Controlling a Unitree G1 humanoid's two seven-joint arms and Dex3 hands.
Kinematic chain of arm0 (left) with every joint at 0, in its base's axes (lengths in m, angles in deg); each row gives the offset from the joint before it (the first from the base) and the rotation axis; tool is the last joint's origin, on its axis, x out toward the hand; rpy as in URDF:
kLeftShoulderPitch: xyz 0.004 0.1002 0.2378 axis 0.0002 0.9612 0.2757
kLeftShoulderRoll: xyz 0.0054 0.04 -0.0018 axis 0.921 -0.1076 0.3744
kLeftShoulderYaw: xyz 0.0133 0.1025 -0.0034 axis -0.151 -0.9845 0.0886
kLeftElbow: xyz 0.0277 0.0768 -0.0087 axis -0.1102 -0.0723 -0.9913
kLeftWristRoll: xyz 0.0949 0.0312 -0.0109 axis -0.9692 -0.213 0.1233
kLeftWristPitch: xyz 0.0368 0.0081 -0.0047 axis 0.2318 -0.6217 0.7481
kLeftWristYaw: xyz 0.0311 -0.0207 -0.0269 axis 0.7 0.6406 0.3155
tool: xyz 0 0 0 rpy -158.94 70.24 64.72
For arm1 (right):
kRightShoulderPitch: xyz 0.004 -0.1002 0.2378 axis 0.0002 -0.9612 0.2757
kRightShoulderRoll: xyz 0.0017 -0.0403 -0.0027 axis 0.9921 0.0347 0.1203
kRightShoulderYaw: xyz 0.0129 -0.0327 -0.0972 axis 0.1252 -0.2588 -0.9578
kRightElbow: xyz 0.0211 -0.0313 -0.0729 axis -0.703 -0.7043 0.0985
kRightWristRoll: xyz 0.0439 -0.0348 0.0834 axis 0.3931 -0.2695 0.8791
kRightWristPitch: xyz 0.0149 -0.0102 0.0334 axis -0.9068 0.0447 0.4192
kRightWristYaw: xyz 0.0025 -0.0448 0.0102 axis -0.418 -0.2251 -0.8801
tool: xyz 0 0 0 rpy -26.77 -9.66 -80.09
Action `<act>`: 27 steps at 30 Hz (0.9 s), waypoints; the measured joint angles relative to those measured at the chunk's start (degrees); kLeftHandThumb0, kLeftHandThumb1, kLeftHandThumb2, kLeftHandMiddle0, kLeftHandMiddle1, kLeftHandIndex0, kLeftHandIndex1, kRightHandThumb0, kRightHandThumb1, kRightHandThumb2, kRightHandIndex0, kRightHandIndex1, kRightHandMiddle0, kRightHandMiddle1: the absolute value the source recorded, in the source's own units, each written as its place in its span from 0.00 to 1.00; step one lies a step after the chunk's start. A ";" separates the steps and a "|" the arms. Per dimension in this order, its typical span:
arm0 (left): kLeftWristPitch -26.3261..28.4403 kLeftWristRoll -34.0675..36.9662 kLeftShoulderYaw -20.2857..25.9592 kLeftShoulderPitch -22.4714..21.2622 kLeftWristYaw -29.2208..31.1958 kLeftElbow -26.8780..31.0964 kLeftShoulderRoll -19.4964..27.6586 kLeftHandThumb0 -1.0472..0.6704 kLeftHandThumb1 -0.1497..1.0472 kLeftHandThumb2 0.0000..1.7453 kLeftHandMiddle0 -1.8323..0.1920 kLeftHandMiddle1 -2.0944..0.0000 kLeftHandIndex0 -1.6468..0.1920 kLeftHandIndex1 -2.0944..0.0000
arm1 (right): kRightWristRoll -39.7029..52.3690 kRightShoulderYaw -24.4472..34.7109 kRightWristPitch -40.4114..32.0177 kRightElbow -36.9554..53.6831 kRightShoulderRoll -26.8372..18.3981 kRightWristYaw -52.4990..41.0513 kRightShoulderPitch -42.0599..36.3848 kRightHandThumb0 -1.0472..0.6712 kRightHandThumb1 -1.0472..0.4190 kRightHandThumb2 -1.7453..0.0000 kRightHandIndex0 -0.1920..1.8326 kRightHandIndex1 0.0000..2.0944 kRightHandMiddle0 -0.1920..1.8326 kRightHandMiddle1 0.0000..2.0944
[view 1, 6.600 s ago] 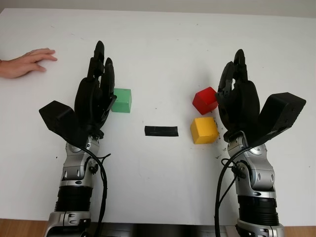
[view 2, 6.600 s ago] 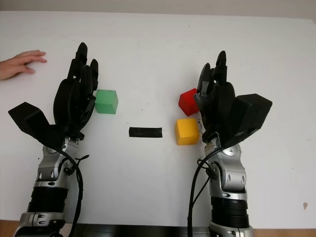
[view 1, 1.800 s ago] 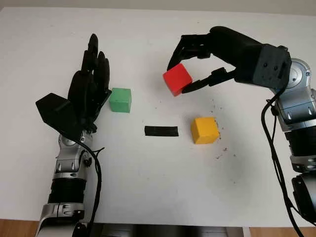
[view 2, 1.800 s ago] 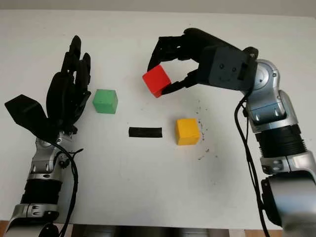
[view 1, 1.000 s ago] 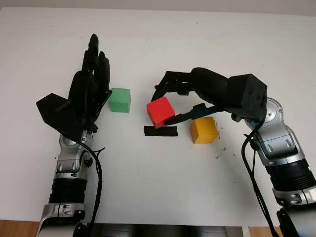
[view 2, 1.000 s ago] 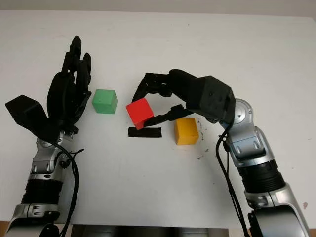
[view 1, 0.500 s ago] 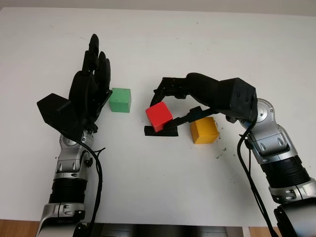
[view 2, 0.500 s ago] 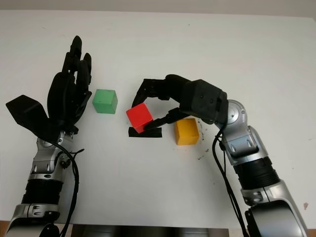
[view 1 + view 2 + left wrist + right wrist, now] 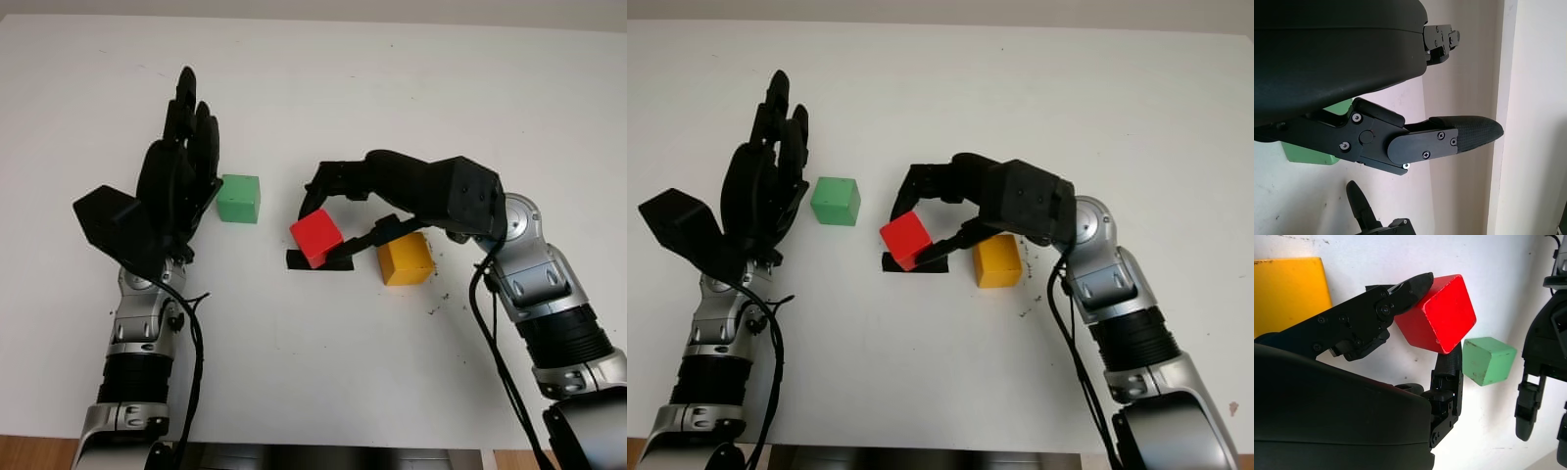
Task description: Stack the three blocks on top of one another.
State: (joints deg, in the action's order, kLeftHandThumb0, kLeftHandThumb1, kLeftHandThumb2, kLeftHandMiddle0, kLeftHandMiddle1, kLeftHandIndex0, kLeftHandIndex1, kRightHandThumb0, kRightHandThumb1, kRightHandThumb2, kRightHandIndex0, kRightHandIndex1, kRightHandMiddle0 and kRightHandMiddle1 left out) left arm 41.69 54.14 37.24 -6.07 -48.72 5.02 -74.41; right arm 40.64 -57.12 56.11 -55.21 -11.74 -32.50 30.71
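Lowered: right hand (image 9: 343,211) clamped on tilted red block (image 9: 316,237), seemingly touching black strip (image 9: 333,261); left hand (image 9: 181,181) open.

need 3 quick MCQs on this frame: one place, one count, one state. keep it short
1. Where is the red block?
A. on the green block
B. in the right hand, over the black strip
C. at the table's far edge

2. How many blocks are there?
A. two
B. three
C. four

3. What is the left hand doing?
A. open, beside the green block
B. gripping the yellow block
C. gripping the red block

Answers: 1 B, the right hand pinches it above the black strip. 2 B, red, green block and yellow block. 3 A, it holds nothing.
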 measured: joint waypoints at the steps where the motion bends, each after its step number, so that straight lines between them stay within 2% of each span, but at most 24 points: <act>1: 0.00 0.00 0.00 0.00 0.00 0.00 0.00 0.17 1.00 0.31 0.96 0.97 0.95 0.97 | -0.16 -0.05 -0.04 0.13 -0.03 -0.01 0.00 0.42 0.14 0.97 0.26 0.01 0.36 0.62; 7: 0.00 0.01 0.04 0.00 -0.17 0.00 0.00 0.17 1.00 0.31 0.96 0.97 0.95 0.97 | -3.47 -0.81 1.64 0.95 -1.35 0.43 -0.02 0.42 0.14 0.97 0.27 0.01 0.37 0.60; 13: -0.01 0.00 0.00 0.00 -0.02 0.00 0.00 0.17 1.00 0.31 0.96 0.97 0.95 0.97 | -6.70 -1.09 7.18 1.42 -2.17 3.53 -0.04 0.43 0.15 0.97 0.27 0.02 0.38 0.59; 17: 0.30 0.37 0.07 0.01 0.07 0.01 0.00 0.17 1.00 0.30 0.96 0.97 0.95 0.97 | -7.77 -1.15 8.94 1.14 -2.17 4.62 -0.05 0.42 0.15 0.97 0.27 0.01 0.35 0.61; 22: 0.29 0.53 0.12 0.01 0.08 0.01 0.00 0.17 1.00 0.31 0.96 0.97 0.95 0.97 | -8.56 -1.05 9.90 0.12 -2.19 5.71 -0.05 0.40 0.15 0.97 0.25 0.01 0.27 0.60; 27: 0.30 0.50 0.11 0.01 0.02 0.01 0.00 0.17 1.00 0.31 0.96 0.98 0.95 0.98 | -8.87 -1.05 10.40 -0.09 -2.23 6.23 -0.05 0.37 0.15 0.97 0.25 0.01 0.23 0.59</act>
State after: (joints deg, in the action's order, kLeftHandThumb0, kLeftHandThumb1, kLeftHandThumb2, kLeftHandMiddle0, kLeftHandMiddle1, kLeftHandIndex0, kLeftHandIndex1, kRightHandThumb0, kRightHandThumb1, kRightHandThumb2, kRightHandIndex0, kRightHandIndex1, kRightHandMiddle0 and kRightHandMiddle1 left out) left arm 41.99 54.64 37.35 -6.07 -48.69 5.03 -74.41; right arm 31.77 -58.17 66.51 -55.31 -13.97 -26.27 30.66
